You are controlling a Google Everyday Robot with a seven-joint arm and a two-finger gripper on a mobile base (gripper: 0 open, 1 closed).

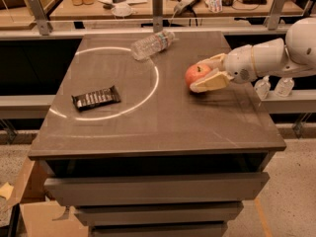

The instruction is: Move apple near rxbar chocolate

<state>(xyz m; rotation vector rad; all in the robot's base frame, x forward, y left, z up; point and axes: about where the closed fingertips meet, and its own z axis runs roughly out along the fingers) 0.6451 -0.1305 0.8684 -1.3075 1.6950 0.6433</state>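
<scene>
The red-orange apple (195,74) sits at the right of the table, just outside the white ring. My gripper (197,76) reaches in from the right, its pale fingers (210,83) closed on the apple from the far and near sides. The apple is at or just above the tabletop. The rxbar chocolate (96,98), a flat dark bar with pale lettering, lies at the left of the table inside the ring, well away from the apple.
A clear plastic water bottle (152,44) lies on its side at the table's (163,127) back middle. A white ring (148,90) is marked on the tabletop. Two small bottles (274,87) stand on the shelf at the right. A cluttered bench runs behind.
</scene>
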